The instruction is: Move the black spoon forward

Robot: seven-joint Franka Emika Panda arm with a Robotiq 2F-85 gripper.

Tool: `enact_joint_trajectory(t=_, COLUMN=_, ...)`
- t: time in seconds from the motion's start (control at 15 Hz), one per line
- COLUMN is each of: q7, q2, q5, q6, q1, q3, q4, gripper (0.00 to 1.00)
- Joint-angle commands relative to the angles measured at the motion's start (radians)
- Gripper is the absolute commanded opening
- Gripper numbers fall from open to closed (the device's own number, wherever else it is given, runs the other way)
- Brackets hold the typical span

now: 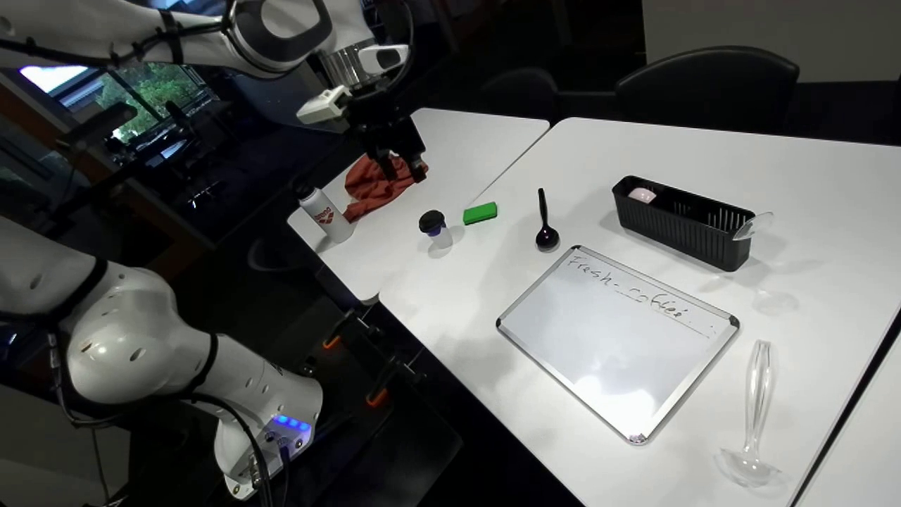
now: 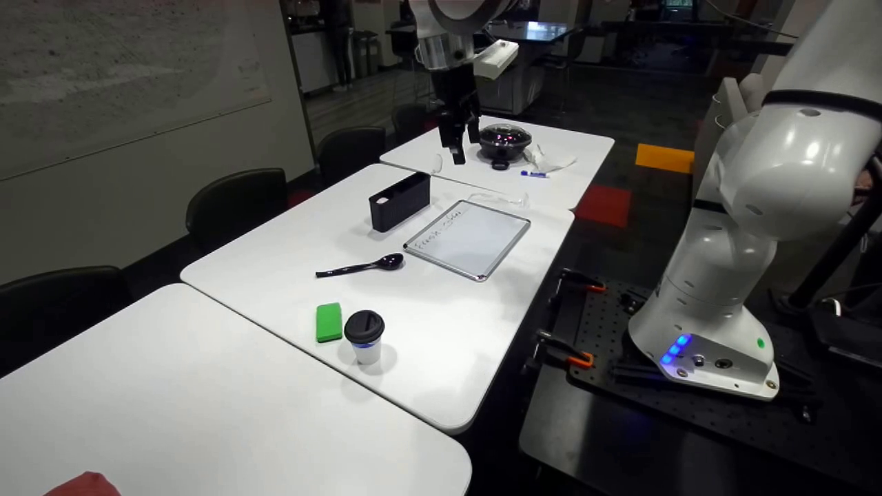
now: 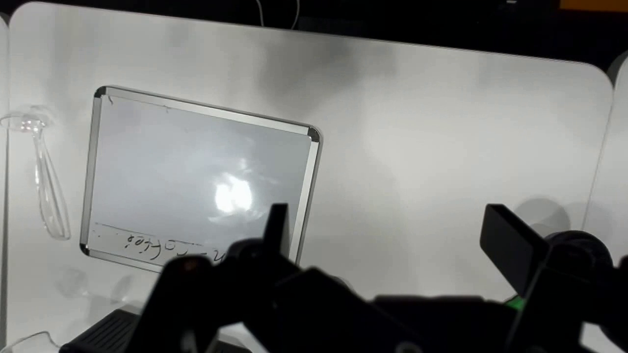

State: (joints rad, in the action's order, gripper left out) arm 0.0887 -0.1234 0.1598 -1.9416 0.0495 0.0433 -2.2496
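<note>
The black spoon lies flat on the white table in both exterior views [image 1: 543, 220] [image 2: 365, 266]. Its bowl points toward a corner of the whiteboard [image 1: 619, 345], with a small gap between them. My gripper is high above the table in both exterior views [image 1: 405, 169] [image 2: 466, 148], apart from the spoon. In the wrist view my gripper [image 3: 387, 211] has its two fingers wide apart, with nothing between them but the table far below. The spoon cannot be made out in the wrist view; the gripper body covers the lower part.
A black slotted tray [image 1: 683, 225] stands beyond the whiteboard. A green eraser [image 2: 329, 322] and a lidded cup [image 2: 365, 337] are near the spoon. A clear ladle [image 1: 757, 408], a bottle [image 1: 327, 215], a red cloth [image 1: 380, 184] and a lidded pot [image 2: 505, 142] lie farther off.
</note>
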Motion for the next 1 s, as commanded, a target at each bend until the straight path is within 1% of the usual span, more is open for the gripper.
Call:
enact_joint_trajectory(t=0.0, q7=0.205, q2=0.230, q5=0.091, q6=-0.111, q1=0.027, q3=0.043, q4=0.124, gripper=1.00)
enact_joint_trajectory(t=0.13, q7=0.329, q2=0.332, q5=0.103, q6=-0.215, q1=0.046, q3=0.056, q4=0.172, gripper=1.00)
enact_joint_trajectory(t=0.27, q7=0.449, q2=0.409, q5=0.069, q6=-0.330, q1=0.072, q3=0.044, q4=0.206, gripper=1.00)
enact_joint_trajectory(t=0.47, q7=0.608, q2=0.495, q5=-0.015, q6=-0.493, q1=0.122, q3=-0.009, q4=0.246, gripper=1.00)
enact_joint_trajectory(t=0.53, q7=0.654, q2=0.499, q5=-0.035, q6=-0.530, q1=0.130, q3=-0.030, q4=0.247, gripper=1.00)
enact_joint_trajectory(t=0.6, q7=0.671, q2=0.476, q5=-0.006, q6=-0.562, q1=0.119, q3=-0.033, q4=0.232, gripper=1.00)
enact_joint_trajectory(t=0.67, q7=0.613, q2=0.493, q5=0.001, q6=-0.527, q1=0.115, q3=-0.011, q4=0.225, gripper=1.00)
enact_joint_trajectory(t=0.73, q7=0.632, q2=0.496, q5=0.000, q6=-0.547, q1=0.115, q3=-0.020, q4=0.231, gripper=1.00)
enact_joint_trajectory(t=0.93, q7=0.638, q2=0.492, q5=-0.001, q6=-0.550, q1=0.112, q3=-0.030, q4=0.240, gripper=1.00)
